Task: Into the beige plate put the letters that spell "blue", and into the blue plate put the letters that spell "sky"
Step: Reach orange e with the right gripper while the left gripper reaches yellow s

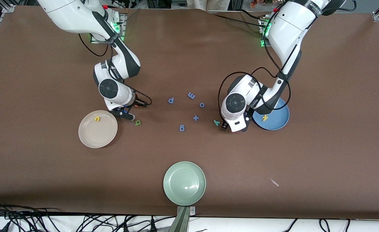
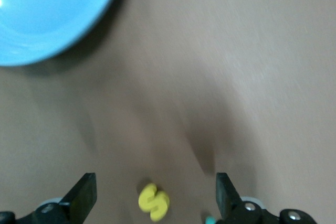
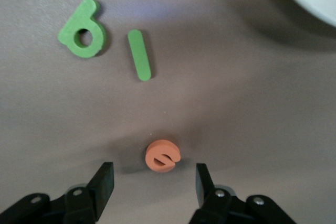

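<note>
My left gripper (image 1: 234,126) hangs low beside the blue plate (image 1: 275,124), which holds the yellow k (image 1: 265,118). It is open, and the yellow s (image 2: 153,201) lies on the table between its fingers, untouched. The teal y (image 1: 216,122) lies right beside it. My right gripper (image 1: 127,114) is open beside the beige plate (image 1: 92,137), which holds the yellow u (image 1: 97,119). The orange e (image 3: 163,156) lies just off its fingertips (image 3: 106,176). A little past the e lie the green l (image 3: 139,54) and the green b (image 3: 82,36).
Blue letters p (image 1: 171,100), m (image 1: 191,95), o (image 1: 202,104), a plus sign (image 1: 196,118) and a 9-like one (image 1: 182,128) lie between the two grippers. A pale green plate (image 1: 184,183) sits near the front edge. A small pale scrap (image 1: 274,182) lies nearer the camera than the blue plate.
</note>
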### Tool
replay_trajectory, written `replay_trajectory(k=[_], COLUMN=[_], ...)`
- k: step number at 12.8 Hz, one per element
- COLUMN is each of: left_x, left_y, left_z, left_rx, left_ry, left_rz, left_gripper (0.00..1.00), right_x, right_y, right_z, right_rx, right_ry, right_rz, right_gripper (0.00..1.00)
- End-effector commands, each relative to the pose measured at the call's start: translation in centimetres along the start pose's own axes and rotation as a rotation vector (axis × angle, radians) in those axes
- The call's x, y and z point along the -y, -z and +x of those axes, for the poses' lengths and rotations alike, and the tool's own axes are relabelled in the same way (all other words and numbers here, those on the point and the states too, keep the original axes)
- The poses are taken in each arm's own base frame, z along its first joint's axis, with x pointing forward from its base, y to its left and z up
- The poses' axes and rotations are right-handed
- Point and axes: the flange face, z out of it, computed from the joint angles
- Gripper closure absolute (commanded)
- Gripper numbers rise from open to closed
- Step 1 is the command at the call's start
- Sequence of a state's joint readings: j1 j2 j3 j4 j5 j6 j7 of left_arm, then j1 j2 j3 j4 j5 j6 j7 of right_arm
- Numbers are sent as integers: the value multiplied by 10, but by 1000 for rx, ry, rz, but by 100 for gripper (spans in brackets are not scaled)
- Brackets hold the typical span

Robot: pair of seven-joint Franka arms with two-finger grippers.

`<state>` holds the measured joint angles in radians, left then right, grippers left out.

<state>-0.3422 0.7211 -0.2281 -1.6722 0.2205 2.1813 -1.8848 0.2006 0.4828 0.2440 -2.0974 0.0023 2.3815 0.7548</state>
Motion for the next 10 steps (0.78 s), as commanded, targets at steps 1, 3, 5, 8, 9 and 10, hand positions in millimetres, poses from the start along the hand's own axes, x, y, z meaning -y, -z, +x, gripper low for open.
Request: replay_trajectory(k=[1,3,5,8,9,10], left_x=[9,11,13,15,17,20], left_y=[-4,-8,-3,-3,-3,-5], left_z=[-10,-13,-19,-22,-22,-21], left_rx=[-33,-17,11,20,29,30], left_ry=[67,91,104,105,113,115], left_rz=[-75,-95,-92,-86,-79,-72], left_gripper=[2,18,18,30,38,40], right_x=[-6,-8,-11,-12,-12,-12], right_y=[5,0,-5,-7,-7,-8], right_z=[-8,-10,-13,-13,-13,-13], right_rx=[-10,-18,-33,-35,-36,-38], right_ry=[-10,-6,4,6,6,6], right_rz=[10,15,21,22,23,25], right_gripper=[29,30,32,35,40,48])
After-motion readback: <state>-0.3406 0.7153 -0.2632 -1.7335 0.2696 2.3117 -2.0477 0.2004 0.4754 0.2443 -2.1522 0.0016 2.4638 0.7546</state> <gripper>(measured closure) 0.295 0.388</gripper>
